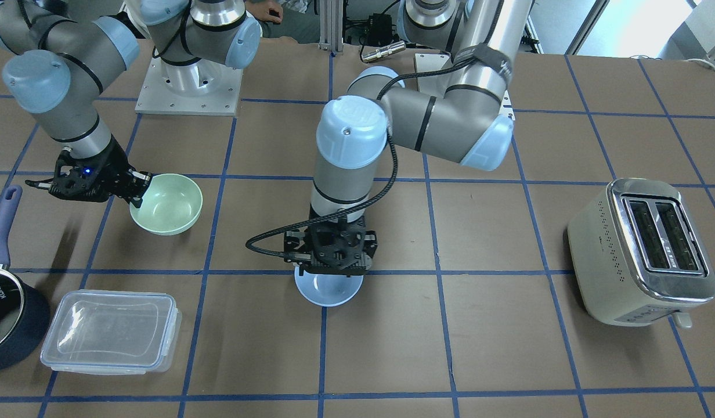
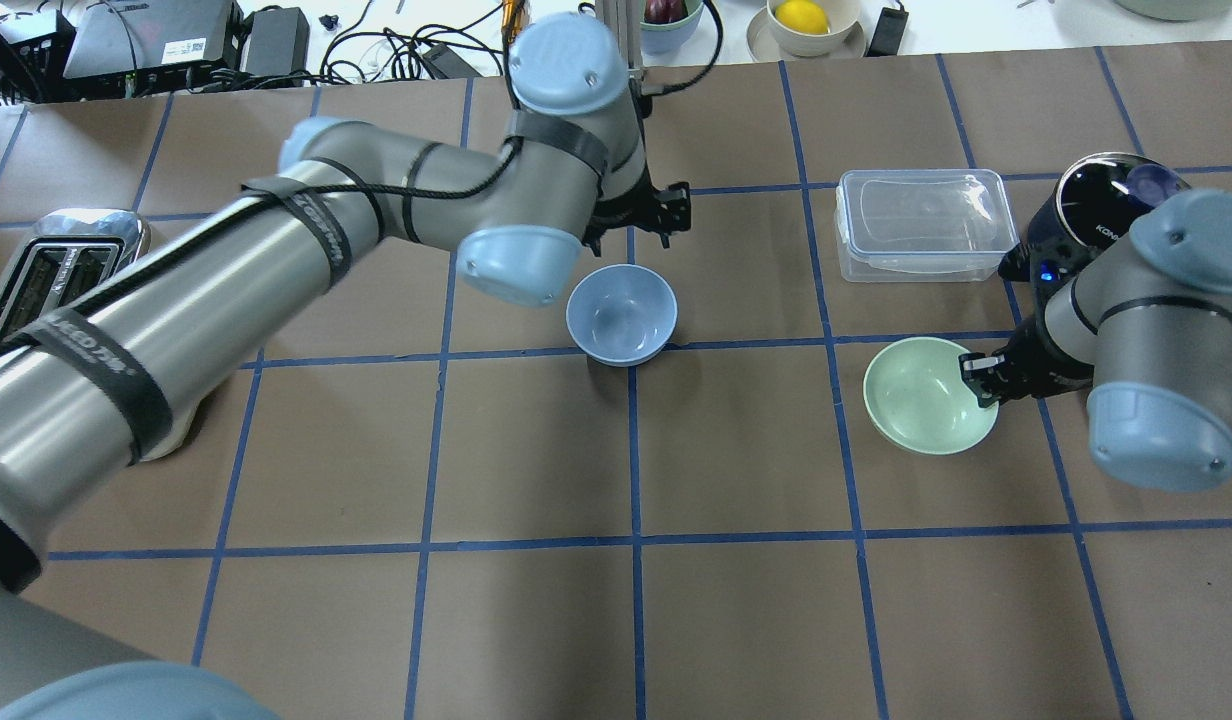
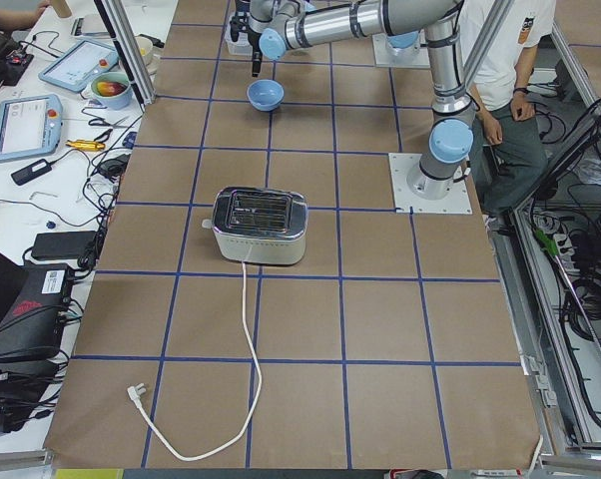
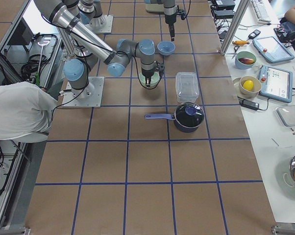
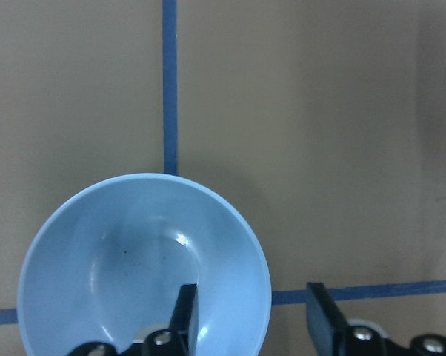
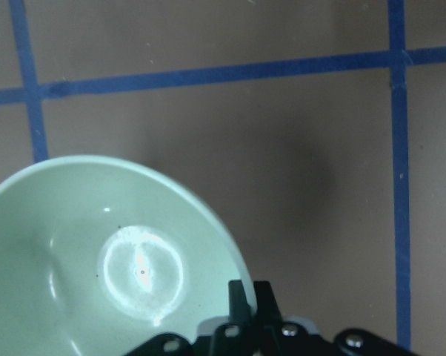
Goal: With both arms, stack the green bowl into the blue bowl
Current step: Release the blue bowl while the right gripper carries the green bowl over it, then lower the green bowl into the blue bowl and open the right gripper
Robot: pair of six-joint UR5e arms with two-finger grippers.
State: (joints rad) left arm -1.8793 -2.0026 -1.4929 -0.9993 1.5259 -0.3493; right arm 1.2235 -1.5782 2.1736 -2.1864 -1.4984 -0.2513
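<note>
The blue bowl (image 2: 621,315) stands upright on the table's middle and also shows in the left wrist view (image 5: 119,274). My left gripper (image 1: 328,264) is open and empty above it. In the left wrist view (image 5: 253,319) one finger lies over the bowl's inside and the other outside its rim. The green bowl (image 2: 921,395) is to the right of the overhead view. My right gripper (image 2: 981,382) is shut on its rim, which sits pinched between the fingers in the right wrist view (image 6: 251,304). The green bowl (image 1: 167,204) is off the table.
A clear lidded plastic container (image 2: 921,222) and a dark navy saucepan (image 2: 1096,205) stand beyond the green bowl. A cream toaster (image 1: 642,249) stands on the left arm's side. Bowls of fruit (image 2: 801,20) stand beyond the table's far edge.
</note>
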